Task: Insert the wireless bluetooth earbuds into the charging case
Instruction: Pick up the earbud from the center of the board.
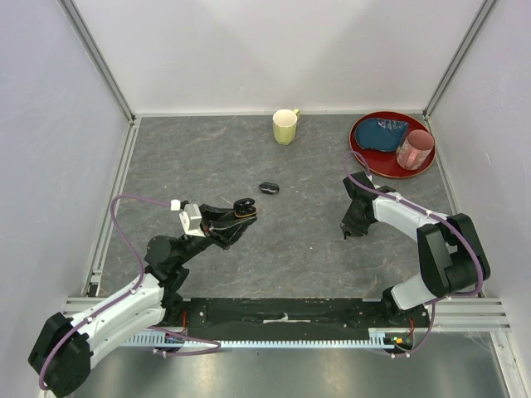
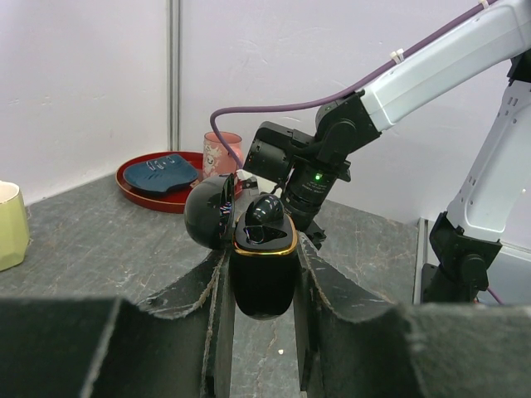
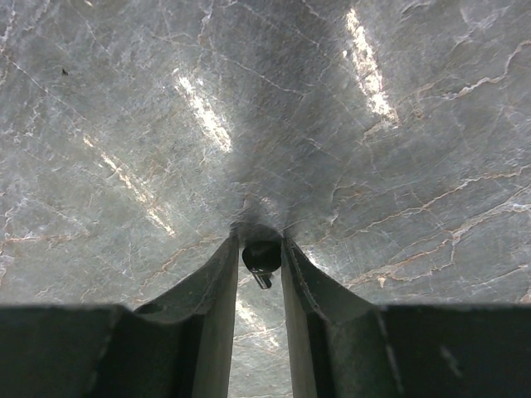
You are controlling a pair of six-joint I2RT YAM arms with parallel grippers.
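Top external view is giving me the layout, so I am starting at the near edge of the table (image 1: 290,257) and working outward. Nearest, left of centre, the left pincer (image 2: 262,249) is clamping the charging case (image 2: 264,286) by its sides and holding it lifted off the surface. Its lid (image 2: 207,214) is hanging open toward the far side. One earbud (image 2: 265,209) is sitting in the gold-rimmed mouth.

Over on the right, the right pincer (image 3: 261,242) is pointing down. It is pinching the second earbud (image 3: 261,255) between its fingertips, with marbled grey surface beneath. I am not able to tell whether the earbud is touching the table.

The two pincers are sitting well apart, with bare grey surface running between them. From the left wrist, the right arm (image 2: 311,178) is standing directly beyond the open case.

Just past the left pincer, a small dark oval object (image 1: 268,188) is lying on the table. I cannot tell what it is.

Farther back, a yellow mug (image 1: 285,126) is standing near the far edge at centre. A red tray (image 1: 363,160) is filling the far right corner, carrying a blue item (image 1: 382,133) and a pink cup (image 1: 415,149). The right arm is bending just in front of that tray.

White walls (image 1: 50,124) are closing in the left, far and right sides, and a metal rail (image 1: 116,195) is running along the left edge.
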